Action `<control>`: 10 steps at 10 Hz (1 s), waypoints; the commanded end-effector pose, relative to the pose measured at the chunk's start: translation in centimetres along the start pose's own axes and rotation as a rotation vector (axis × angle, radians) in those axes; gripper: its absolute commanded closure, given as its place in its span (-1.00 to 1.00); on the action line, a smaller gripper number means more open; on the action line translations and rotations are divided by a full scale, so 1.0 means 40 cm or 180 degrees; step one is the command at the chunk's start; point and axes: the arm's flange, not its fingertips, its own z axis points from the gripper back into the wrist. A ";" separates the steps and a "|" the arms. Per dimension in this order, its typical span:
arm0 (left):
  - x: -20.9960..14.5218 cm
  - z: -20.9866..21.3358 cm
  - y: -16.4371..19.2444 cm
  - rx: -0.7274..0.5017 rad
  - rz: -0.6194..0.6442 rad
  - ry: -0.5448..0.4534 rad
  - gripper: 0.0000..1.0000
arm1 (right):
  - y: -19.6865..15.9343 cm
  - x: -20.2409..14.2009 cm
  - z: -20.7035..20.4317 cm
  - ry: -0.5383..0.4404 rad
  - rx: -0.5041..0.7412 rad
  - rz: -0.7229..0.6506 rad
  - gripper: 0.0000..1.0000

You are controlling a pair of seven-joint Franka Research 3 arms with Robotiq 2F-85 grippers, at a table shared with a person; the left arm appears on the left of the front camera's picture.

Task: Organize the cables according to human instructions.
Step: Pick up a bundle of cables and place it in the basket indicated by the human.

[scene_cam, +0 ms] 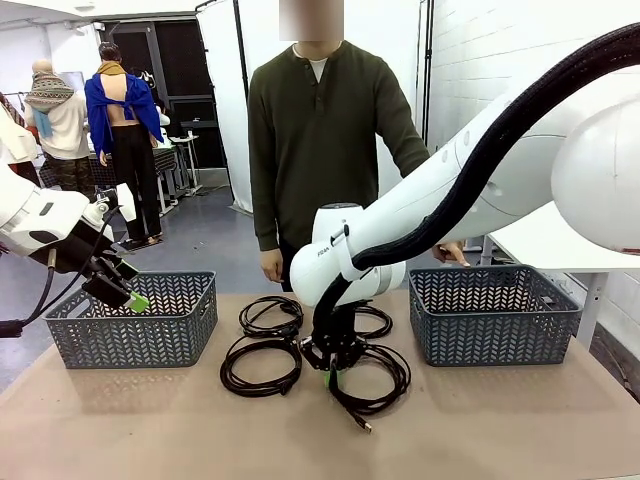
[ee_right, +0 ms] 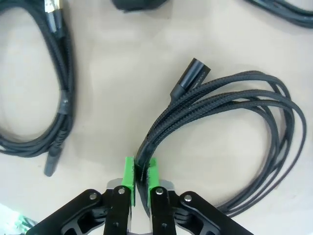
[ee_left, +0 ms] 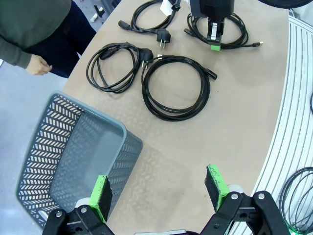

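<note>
The right jaws are pinched shut on a few strands of the near-right cable (scene_cam: 380, 388). In the right wrist view the green pads (ee_right: 128, 172) squeeze the braided strands between them, while the rest of the loop (ee_right: 234, 98) lies flat on the bench (scene_cam: 150, 430) with one plug (ee_right: 190, 77) pointing away.

Three more cables lie coiled close by: one just to the left (scene_cam: 260, 370) and two behind, toward the far edge (scene_cam: 270, 315) (scene_cam: 380, 320). All four lie between the left basket (scene_cam: 130, 322) and the right basket (scene_cam: 490, 315).

The left jaws stand wide open and hold nothing. Their pads (ee_left: 100, 196) hang over the left basket's edge (ee_left: 73, 147) and the bare bench beside it, well apart from the cables.

A person (scene_cam: 320, 140) stands at the far side with one arm down and the other held out toward the right basket.
</note>
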 end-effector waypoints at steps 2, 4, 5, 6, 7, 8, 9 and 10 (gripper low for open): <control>-0.006 -0.001 0.006 -0.0030 -0.0006 -0.0034 -1.00 | 0.017 -0.050 0.112 -0.0346 -0.0160 0.0277 1.00; -0.006 -0.001 0.006 -0.0030 -0.0006 -0.0034 -1.00 | 0.026 -0.077 0.193 -0.0289 -0.0229 0.0796 1.00; -0.006 -0.001 0.006 -0.0030 -0.0006 -0.0034 -1.00 | 0.025 -0.092 0.236 -0.0257 -0.0302 0.1175 1.00; -0.006 -0.001 0.006 -0.0030 -0.0006 -0.0034 -1.00 | 0.019 -0.110 0.282 -0.0158 -0.0402 0.1680 1.00; -0.006 -0.001 0.006 -0.0030 -0.0006 -0.0034 -1.00 | 0.007 -0.126 0.322 -0.0114 -0.0545 0.2030 1.00; -0.006 -0.001 0.006 -0.0030 -0.0006 -0.0034 -1.00 | -0.010 -0.141 0.355 -0.0049 -0.0669 0.2352 1.00; -0.006 -0.001 0.006 -0.0030 -0.0006 -0.0034 -1.00 | -0.030 -0.152 0.381 0.0067 -0.0766 0.2659 1.00; -0.006 -0.001 0.006 -0.0030 -0.0006 -0.0034 -1.00 | -0.053 -0.161 0.399 0.0173 -0.0794 0.2986 1.00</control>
